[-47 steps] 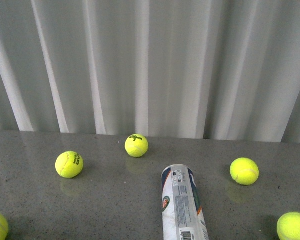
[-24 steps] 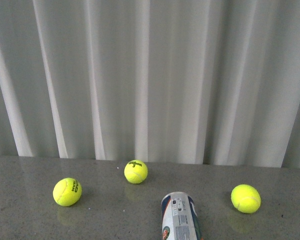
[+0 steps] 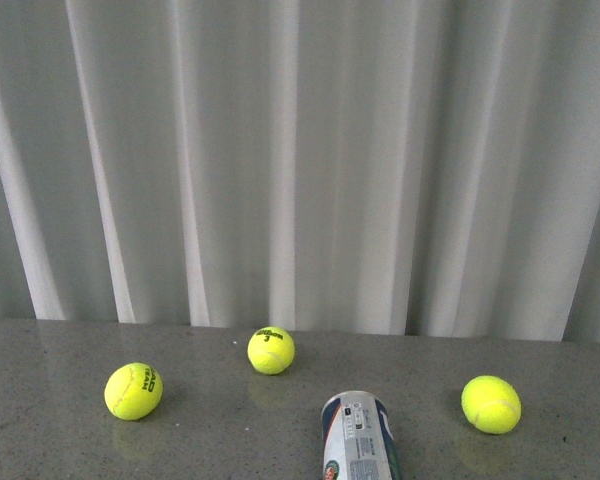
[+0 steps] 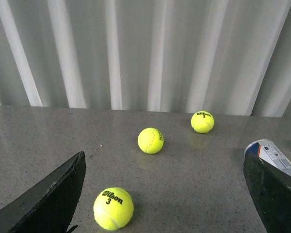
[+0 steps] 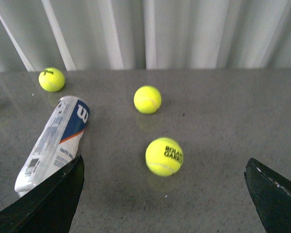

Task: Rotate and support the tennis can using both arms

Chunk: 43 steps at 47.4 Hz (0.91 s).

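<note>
The tennis can [image 3: 358,440] lies on its side on the grey table, its far end toward the curtain; only that end shows in the front view. In the right wrist view the can [image 5: 53,138] lies beside my right gripper's [image 5: 165,194] one finger, apart from the gap. In the left wrist view only the can's end [image 4: 274,155] shows behind one finger of my left gripper [image 4: 165,194]. Both grippers are open and empty. Neither arm shows in the front view.
Three tennis balls lie past the can in the front view: left [image 3: 133,391], middle [image 3: 271,350], right [image 3: 491,404]. A Wilson ball [image 4: 113,208] lies between my left fingers. A Roland Garros ball [image 5: 164,156] lies ahead of my right gripper. A white curtain [image 3: 300,160] backs the table.
The front view has tilted upward: the balls and the can have slid down the picture and more curtain shows. The two nearest balls have left the view.
</note>
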Tool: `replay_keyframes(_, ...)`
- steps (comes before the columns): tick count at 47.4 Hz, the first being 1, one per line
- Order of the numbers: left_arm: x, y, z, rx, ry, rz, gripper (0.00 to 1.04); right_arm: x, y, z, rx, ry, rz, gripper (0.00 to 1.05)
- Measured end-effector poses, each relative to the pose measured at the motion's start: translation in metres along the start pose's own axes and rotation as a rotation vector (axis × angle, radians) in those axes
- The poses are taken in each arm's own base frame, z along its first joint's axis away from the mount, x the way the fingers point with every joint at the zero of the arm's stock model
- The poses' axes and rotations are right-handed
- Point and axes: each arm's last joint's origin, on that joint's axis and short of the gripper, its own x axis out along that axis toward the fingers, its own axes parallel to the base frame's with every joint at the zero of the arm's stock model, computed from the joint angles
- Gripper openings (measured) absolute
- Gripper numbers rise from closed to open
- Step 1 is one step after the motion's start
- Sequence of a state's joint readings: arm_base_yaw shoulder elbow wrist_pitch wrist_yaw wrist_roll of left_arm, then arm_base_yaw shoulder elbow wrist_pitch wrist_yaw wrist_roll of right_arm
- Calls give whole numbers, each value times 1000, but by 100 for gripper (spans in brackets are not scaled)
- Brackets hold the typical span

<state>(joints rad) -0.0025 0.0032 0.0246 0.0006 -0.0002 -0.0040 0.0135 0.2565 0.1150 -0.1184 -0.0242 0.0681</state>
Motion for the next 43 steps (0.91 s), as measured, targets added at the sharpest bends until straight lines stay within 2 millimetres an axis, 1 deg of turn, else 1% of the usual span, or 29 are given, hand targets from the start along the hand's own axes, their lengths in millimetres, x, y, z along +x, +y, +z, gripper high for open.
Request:
replay_keyframes(2,0,0,0,0,0,0,98,5,1,6,14,25,1,98)
replay_keyframes(7,0,0,0,0,0,0,98,25,9,24,58,127,37,98)
replay_keyframes(12,0,0,0,0,0,0,98,57,24,38,83,256,109,98)
replay_keyframes(13,0,0,0,0,0,0,98,60,25,39,86,272,116,98)
replay_keyframes(14,0,0,0,0,0,0,98,72,30,40,97,323,135,98)
replay_keyframes(17,0,0,0,0,0,0,98,104,43,38,116,450,168,98)
replay_keyframes(20,0,0,0,0,0,0,98,126,53,34,120,520,177,98)
replay_keyframes(27,0,0,0,0,0,0,98,166,73,24,108,620,197,98)
replay_keyframes(33,0,0,0,0,0,0,98,190,88,19,94,664,223,98)
replay_keyframes(43,0,0,0,0,0,0,98,215,105,16,86,705,255,98)
